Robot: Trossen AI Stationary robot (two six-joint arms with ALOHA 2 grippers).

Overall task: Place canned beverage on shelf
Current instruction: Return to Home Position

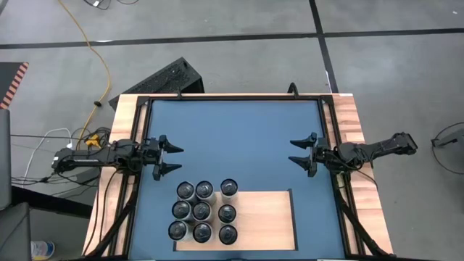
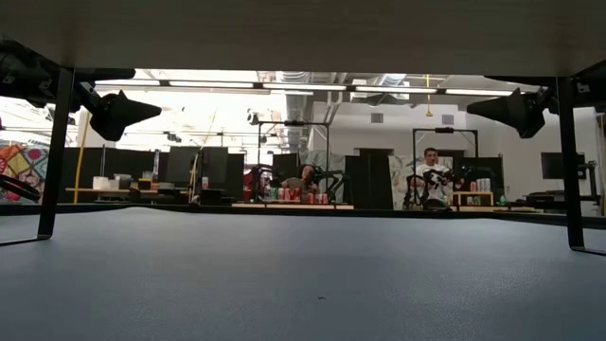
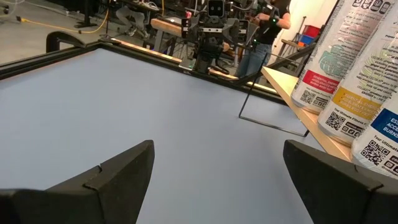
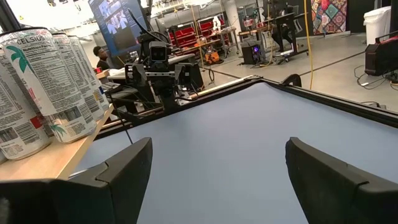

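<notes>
Over the near part of the blue surface, the shelf lay flat. Its long axis ran across from the left arm's side to the right arm's side. Nine cans stood upright on the shelf's left end in three rows of three, their long axes vertical and their tops toward the overhead camera. The rest of the shelf was bare wood.

The left gripper hung just beyond the shelf's far left corner with its fingers spread and nothing between them. The right gripper hung just beyond the shelf's far right corner, likewise spread and empty. The two grippers pointed at each other along a line parallel to the shelf's long edge. Neither touched the shelf or the cans (both wrist views showed the cans well off to one side).
</notes>
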